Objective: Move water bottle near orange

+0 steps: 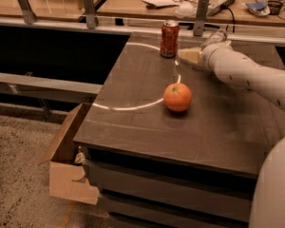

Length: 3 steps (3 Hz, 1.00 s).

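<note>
The orange (177,97) sits near the middle of the dark table (133,122). The clear water bottle (214,36) is at the table's far edge, right behind my arm's wrist, and is partly hidden by it. I cannot tell whether the bottle stands free or is touched by the arm. My gripper (190,56) reaches in from the right. It hovers just right of the red soda can (169,38) and behind the orange.
My white arm (256,77) crosses the right side of the table. An open cardboard box (69,163) stands on the floor at the table's left front. A cluttered desk (133,1) with upright posts runs along the back.
</note>
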Tool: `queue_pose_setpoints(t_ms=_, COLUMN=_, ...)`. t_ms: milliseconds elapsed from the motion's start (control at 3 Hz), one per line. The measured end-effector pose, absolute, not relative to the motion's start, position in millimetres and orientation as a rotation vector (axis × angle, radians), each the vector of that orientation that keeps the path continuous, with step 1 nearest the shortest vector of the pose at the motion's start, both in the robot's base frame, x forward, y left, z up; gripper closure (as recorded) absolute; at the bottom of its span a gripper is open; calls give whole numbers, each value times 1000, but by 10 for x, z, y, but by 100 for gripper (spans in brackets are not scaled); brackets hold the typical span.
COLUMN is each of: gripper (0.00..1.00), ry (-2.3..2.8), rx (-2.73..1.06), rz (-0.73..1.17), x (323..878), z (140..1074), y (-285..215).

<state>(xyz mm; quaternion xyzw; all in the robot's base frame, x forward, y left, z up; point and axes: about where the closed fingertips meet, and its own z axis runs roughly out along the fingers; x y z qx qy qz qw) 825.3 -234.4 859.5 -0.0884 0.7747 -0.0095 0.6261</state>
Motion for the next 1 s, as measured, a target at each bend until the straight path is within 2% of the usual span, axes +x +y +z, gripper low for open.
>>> queue_pose_setpoints(t_ms=333, gripper=18, ry=1805, rx=-169, rz=-87, x=8340, z=8525, y=-2438)
queue_pose_setpoints(t_ms=1000, gripper=80, ry=1828, rx=-162, rz=-170, x=8409, z=8474, y=-2541)
